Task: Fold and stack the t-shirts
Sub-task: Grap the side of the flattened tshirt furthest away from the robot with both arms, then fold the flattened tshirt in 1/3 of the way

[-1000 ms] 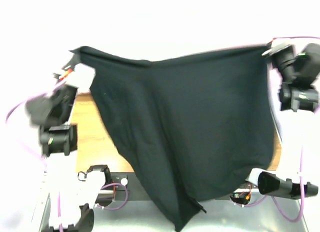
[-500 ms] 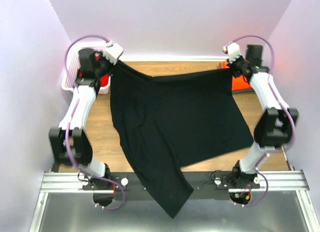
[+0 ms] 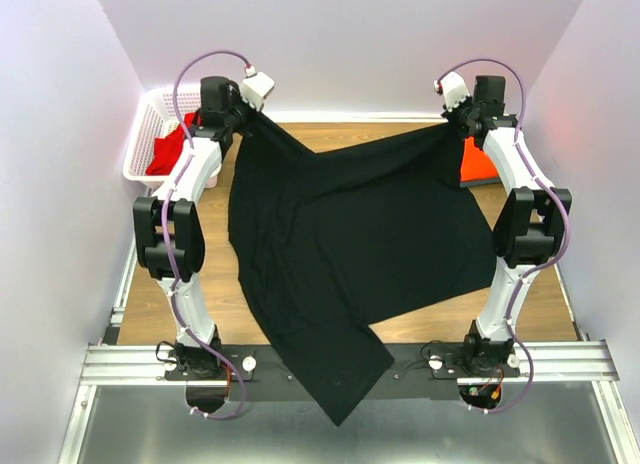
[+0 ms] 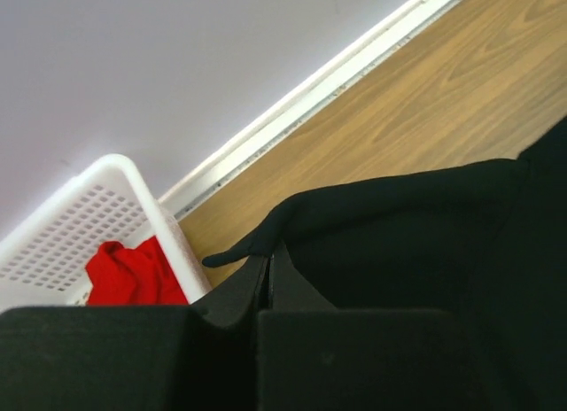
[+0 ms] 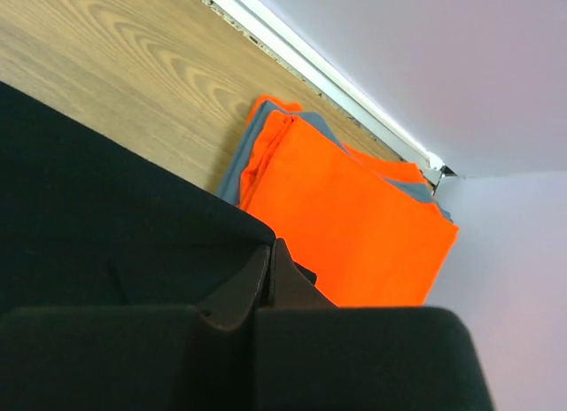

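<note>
A large black t-shirt (image 3: 350, 234) hangs stretched between my two grippers at the far end of the table, its lower part draped over the near rail. My left gripper (image 3: 245, 109) is shut on its far left corner, as the left wrist view (image 4: 268, 256) shows. My right gripper (image 3: 458, 119) is shut on its far right corner, as the right wrist view (image 5: 271, 244) shows. A folded orange t-shirt (image 5: 354, 216) lies at the far right corner (image 3: 475, 164), partly hidden by the black cloth. A red t-shirt (image 3: 175, 149) lies in the white basket and shows in the left wrist view (image 4: 133, 271).
The white mesh basket (image 3: 145, 149) stands on the table's far left corner. The wooden table (image 3: 251, 284) shows bare at the left and near right. A metal rail (image 3: 110, 364) with the arm bases runs along the near edge. Walls close in on three sides.
Both grippers have carried the black t-shirt's top edge away from the camera and toward the far wall, moving closer together. The shirt now hangs lower over the table.
</note>
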Robot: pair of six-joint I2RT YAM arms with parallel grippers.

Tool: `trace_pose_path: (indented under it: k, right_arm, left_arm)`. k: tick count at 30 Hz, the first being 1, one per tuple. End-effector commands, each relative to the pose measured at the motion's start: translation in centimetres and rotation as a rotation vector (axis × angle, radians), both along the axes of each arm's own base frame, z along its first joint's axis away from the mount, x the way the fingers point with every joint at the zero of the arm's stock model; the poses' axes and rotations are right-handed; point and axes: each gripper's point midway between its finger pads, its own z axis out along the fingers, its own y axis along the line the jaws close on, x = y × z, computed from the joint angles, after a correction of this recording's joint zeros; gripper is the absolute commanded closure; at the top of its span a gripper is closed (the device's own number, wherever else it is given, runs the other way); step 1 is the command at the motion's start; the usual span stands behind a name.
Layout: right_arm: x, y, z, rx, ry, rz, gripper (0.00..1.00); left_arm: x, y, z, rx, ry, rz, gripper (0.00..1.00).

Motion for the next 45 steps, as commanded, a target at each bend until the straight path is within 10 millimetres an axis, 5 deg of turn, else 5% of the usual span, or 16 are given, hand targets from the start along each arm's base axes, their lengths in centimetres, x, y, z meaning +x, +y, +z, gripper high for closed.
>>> trace_pose_path:
  k: [1, 5, 6, 7, 9, 10, 12, 19, 26, 31, 33, 34, 36, 40, 42, 45]
  right_arm:
    - [0.7, -1.0, 1.0, -0.047, -0.039, -0.021, 0.99]
    - [0.3, -1.3, 1.1, -0.080, -0.036, -0.012, 0.99]
    - [0.1, -1.3, 1.0, -0.082, -0.034, -0.010, 0.99]
    - [0.2, -1.3, 1.2, -0.082, -0.037, -0.007, 0.99]
    - [0.0, -1.0, 1.9, -0.075, -0.050, 0.006, 0.99]
    - [-0.2, -0.9, 1.8, -0.073, -0.047, 0.012, 0.99]
    - [-0.7, -0.7, 1.9, -0.072, -0.047, 0.022, 0.99]
    - [-3.4, -1.1, 0.5, -0.136, 0.001, 0.053, 0.99]
    - [-5.9, -1.7, -1.3, -0.189, 0.052, 0.080, 0.99]
    - [-7.0, -2.0, -3.3, -0.221, 0.097, 0.100, 0.99]
    - [-7.2, -2.0, -3.7, -0.224, 0.107, 0.106, 1.00]
    - [-7.5, -2.0, -4.2, -0.225, 0.119, 0.109, 0.99]
    - [-8.1, -1.9, -5.1, -0.226, 0.141, 0.117, 0.99]
    - [-9.4, -2.1, -6.8, -0.269, 0.184, 0.148, 1.00]
    - [-10.1, -2.3, -7.9, -0.281, 0.213, 0.154, 0.99]
    - [-10.7, -2.2, -8.9, -0.278, 0.237, 0.160, 0.99]
  left_arm:
    - [-2.2, 0.2, 0.3, 0.011, 0.012, 0.037, 1.00]
    - [-5.6, 0.6, 0.3, 0.038, 0.017, 0.024, 1.00]
    - [-6.8, 0.8, 1.9, 0.042, -0.011, 0.026, 1.00]
    - [-8.0, 1.0, 0.8, 0.050, 0.017, 0.024, 1.00]
    - [-10.3, 0.9, 2.4, 0.067, -0.016, -0.014, 1.00]
    - [-11.7, 0.9, 1.0, 0.077, 0.017, -0.027, 1.00]
    - [-13.9, 0.7, 1.8, 0.084, 0.006, -0.060, 1.00]
    - [-21.8, -2.0, -3.6, 0.150, 0.142, -0.254, 1.00]
    - [-31.1, -7.8, -6.8, 0.214, 0.210, -0.574, 1.00]
    - [-35.0, -8.7, -11.1, 0.285, 0.314, -0.697, 1.00]
    - [-35.6, -8.8, -11.8, 0.289, 0.345, -0.709, 0.93]
    - [-35.4, -9.0, -11.5, 0.285, 0.341, -0.705, 0.77]
    - [-35.2, -9.0, -11.3, 0.283, 0.341, -0.700, 0.62]
    - [-33.4, -7.5, -10.3, 0.256, 0.311, -0.647, 0.55]
    - [-31.4, -5.1, -9.9, 0.230, 0.312, -0.555, 0.54]
    - [-28.4, -2.5, -11.5, 0.207, 0.383, -0.429, 0.56]
